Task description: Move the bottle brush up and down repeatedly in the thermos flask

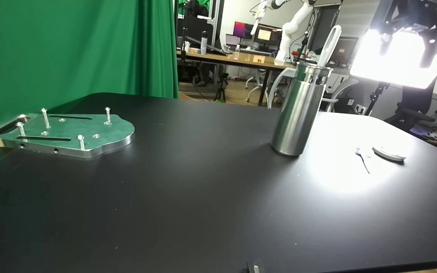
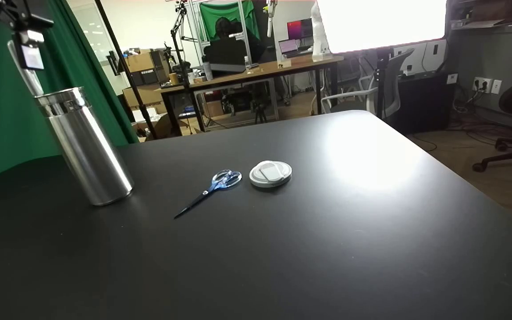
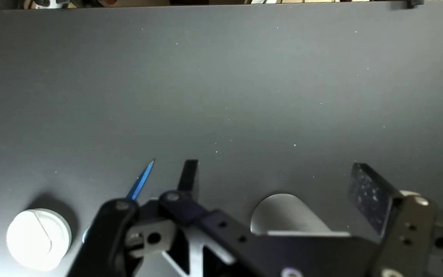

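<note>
The thermos flask (image 1: 300, 113), a tall silver cylinder, stands on the black table in both exterior views (image 2: 89, 151). A pale curved part of a background chair shows beside its neck. The pale bottle brush (image 1: 329, 46) sticks up out of the flask's mouth at a slant; it also shows in an exterior view (image 2: 26, 73), partly behind a finger. Its lower part is hidden inside the flask. My gripper (image 1: 406, 49) is open, with its fingers wide apart above the table. In the wrist view the flask's lower body (image 3: 285, 213) shows between and below the fingertips (image 3: 275, 169); the brush is hidden there.
A white round lid (image 2: 270, 173) and blue scissors (image 2: 214, 189) lie near the flask. They also show in the wrist view, the lid (image 3: 39, 239) and the scissors (image 3: 141, 182). A green plate with pegs (image 1: 70, 131) lies across the table. A bright light panel (image 2: 380, 22) stands behind.
</note>
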